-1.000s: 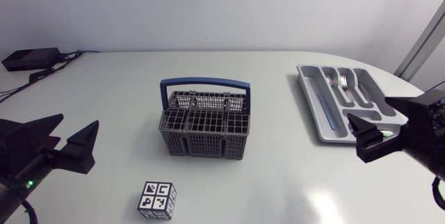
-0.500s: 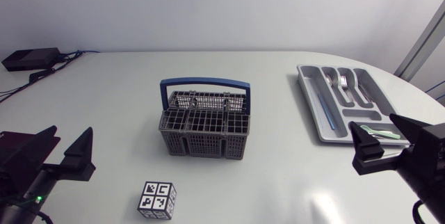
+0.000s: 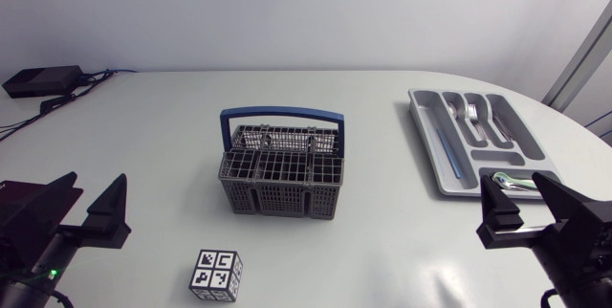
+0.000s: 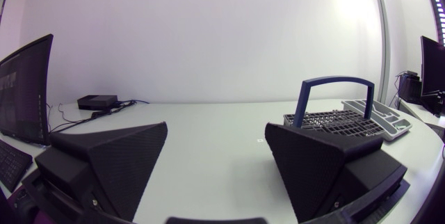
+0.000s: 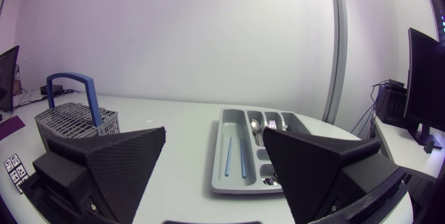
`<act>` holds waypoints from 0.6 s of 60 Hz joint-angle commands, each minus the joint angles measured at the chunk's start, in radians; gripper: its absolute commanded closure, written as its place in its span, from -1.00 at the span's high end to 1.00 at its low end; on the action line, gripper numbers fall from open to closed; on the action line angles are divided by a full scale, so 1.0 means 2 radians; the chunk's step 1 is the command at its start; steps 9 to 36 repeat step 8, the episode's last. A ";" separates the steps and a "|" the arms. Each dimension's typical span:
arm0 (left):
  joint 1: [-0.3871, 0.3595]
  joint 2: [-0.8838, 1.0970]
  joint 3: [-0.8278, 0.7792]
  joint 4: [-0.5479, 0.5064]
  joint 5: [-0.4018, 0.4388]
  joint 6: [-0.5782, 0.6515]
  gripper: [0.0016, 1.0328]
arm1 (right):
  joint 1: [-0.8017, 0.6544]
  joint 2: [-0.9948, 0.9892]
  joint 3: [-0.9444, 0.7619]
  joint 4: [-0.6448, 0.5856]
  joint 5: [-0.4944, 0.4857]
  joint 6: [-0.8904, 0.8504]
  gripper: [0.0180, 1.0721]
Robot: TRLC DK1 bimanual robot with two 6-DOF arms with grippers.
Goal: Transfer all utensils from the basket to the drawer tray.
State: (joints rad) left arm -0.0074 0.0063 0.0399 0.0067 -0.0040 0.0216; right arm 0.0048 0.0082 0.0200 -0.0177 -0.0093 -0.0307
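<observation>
Left gripper (image 3: 96,189): fingers spread wide with nothing between them, raised above the near left of the table, well apart from the basket
Marker cube (image 3: 216,275): sits near the front edge, between that gripper and the basket; I'd guess a low sweep from the left could clip it and push it along
Basket (image 3: 280,182): grey cutlery basket at mid-table; no utensil pokes above its grid that I can see, but the bottoms of the cells are hidden, so a short piece lying low could be missed and the job called finished too soon
Basket handle (image 3: 282,114): the blue arch stands upright over the far half; a gripper dropping in beside it might catch it and drag or tip what looks like a light basket
Drawer tray (image 3: 427,151): far right of the table, holding forks (image 3: 470,112), two thin blue sticks (image 3: 450,145) and a spoon (image 3: 521,182) in the near crosswise compartment
Right gripper (image 3: 516,193): fingers wide apart and empty, just at the tray's near end; from there a careless swing could knock the tray askew or jostle the spoon out of its slot
</observation>
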 commanded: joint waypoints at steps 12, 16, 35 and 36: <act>0.004 -0.003 -0.020 -0.003 0.002 -0.011 0.90 | -0.002 -0.004 -0.010 0.009 0.005 0.015 0.93; 0.004 -0.003 -0.020 -0.003 0.002 -0.011 0.90 | -0.002 -0.004 -0.010 0.009 0.005 0.015 0.93; 0.004 -0.003 -0.020 -0.003 0.002 -0.011 0.90 | -0.002 -0.004 -0.010 0.009 0.005 0.015 0.93; 0.004 -0.003 -0.020 -0.003 0.002 -0.011 0.90 | -0.002 -0.004 -0.010 0.009 0.005 0.015 0.93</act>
